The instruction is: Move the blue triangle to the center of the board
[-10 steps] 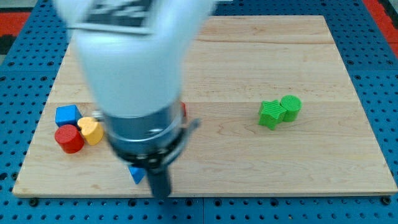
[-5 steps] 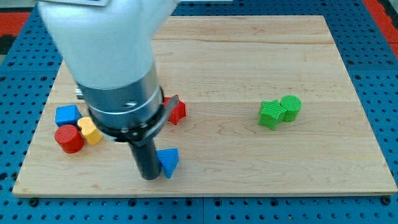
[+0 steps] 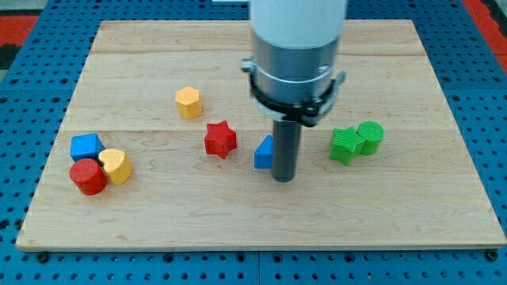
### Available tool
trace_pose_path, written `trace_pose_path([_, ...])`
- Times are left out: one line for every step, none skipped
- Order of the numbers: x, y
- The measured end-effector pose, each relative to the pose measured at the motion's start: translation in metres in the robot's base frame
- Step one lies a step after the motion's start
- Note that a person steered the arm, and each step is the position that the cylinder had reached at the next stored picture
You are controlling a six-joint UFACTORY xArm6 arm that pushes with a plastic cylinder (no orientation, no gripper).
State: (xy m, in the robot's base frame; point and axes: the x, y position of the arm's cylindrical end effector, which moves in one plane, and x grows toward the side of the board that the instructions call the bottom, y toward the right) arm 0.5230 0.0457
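The blue triangle [image 3: 264,153] lies near the middle of the wooden board [image 3: 412,214], just right of the red star [image 3: 220,139]. My tip [image 3: 283,179] stands on the board right beside the triangle, on its right and slightly below, touching or nearly touching it. The arm's pale body [image 3: 297,47] rises above the tip toward the view's top.
A yellow hexagon block [image 3: 188,103] sits up and left of the red star. At the left edge lie a blue cube [image 3: 85,146], a red cylinder [image 3: 88,176] and a yellow heart block [image 3: 117,165]. A green star block [image 3: 344,145] and a green cylinder [image 3: 370,136] sit to the tip's right.
The blue triangle has moved from the board's lower left up and right to near the centre. My tip went with it and now stands on its right. The yellow hexagon is uncovered.
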Motion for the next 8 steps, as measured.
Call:
trace_pose_path([-0.041,0.0])
trace_pose_path([-0.008,-0.008])
trace_pose_path([0.001,-0.015])
trace_pose_path([-0.008,-0.044])
trace_pose_path([-0.039,-0.077])
trace_pose_path([-0.072,-0.096])
trace_pose_path([-0.089,-0.093])
trace_pose_path([-0.08,-0.065])
